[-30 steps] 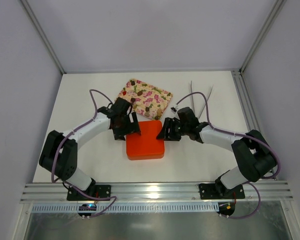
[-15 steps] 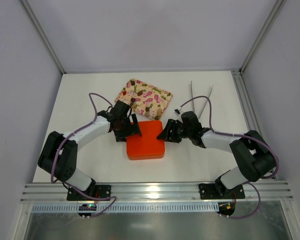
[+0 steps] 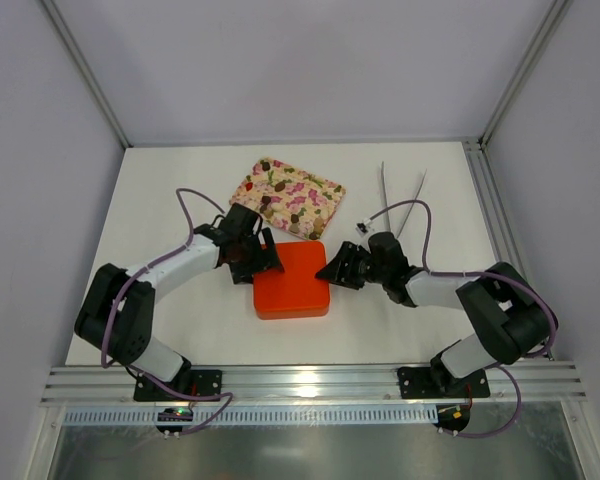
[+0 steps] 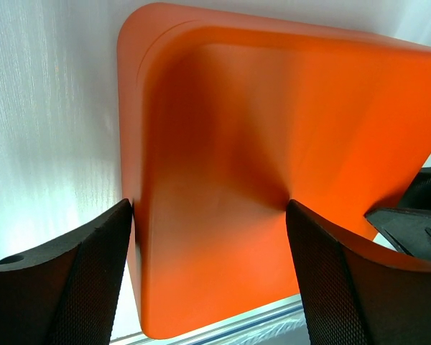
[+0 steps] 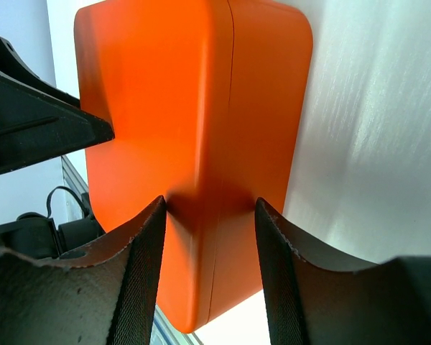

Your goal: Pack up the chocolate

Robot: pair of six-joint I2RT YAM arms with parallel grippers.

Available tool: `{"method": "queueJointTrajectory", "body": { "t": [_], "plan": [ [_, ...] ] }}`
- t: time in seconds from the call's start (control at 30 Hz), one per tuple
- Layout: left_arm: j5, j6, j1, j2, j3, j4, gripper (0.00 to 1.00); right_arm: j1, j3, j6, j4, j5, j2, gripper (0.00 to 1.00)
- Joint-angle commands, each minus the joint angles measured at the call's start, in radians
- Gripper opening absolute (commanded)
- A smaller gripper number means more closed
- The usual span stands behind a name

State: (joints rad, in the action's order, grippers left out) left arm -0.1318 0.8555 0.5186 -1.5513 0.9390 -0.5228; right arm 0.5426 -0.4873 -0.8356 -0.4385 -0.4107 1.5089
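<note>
The table (image 3: 180, 200) carries three things. The biggest is the floral tray (image 3: 325, 190) toward the back, and just in front of it sits the orange box (image 3: 292, 290) with its lid on. A pair of tongs (image 3: 385, 195) lies well off to the right rear.

I can't find the chocolate as loose lumps. Dark blots on the tray could be pieces or print, and I judge that anything already packed sits under that lid.

The box lies squarely between my two arms. It is close to square, so there is no long axis to line up on. The left gripper (image 3: 258, 256) is at the far-left corner and the right gripper (image 3: 336, 268) at the right edge, neither clearly nearer.

In the wrist views, the left fingers (image 4: 93, 273) are spread wide and the right fingers (image 5: 136, 273) less so. Orange runs past both pairs, but both are clamped on the box. I read it as gripping the box from its sides.
</note>
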Motion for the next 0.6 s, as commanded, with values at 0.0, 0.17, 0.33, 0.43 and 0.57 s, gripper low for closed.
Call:
{"method": "queueJointTrajectory", "body": {
  "t": [0.0, 0.17, 0.33, 0.43, 0.57],
  "plan": [
    [0.051, 0.016, 0.035, -0.112, -0.101, -0.003, 0.79, 0.072, 0.049, 0.007, 0.124, 0.035, 0.022, 0.39],
    [0.040, 0.020, 0.035, -0.082, -0.120, 0.001, 0.74, 0.088, 0.044, 0.009, 0.161, 0.062, -0.021, 0.40],
    [0.066, 0.025, 0.014, -0.062, -0.150, 0.009, 0.75, 0.066, -0.010, 0.041, 0.210, 0.043, 0.007, 0.48],
    [0.054, 0.027, -0.022, -0.058, -0.181, 0.040, 0.75, 0.049, -0.051, 0.062, 0.237, 0.023, 0.040, 0.51],
    [0.046, 0.062, -0.040, 0.000, -0.230, 0.118, 0.79, 0.033, -0.121, 0.092, 0.283, 0.003, 0.074, 0.54]
  ]
}}
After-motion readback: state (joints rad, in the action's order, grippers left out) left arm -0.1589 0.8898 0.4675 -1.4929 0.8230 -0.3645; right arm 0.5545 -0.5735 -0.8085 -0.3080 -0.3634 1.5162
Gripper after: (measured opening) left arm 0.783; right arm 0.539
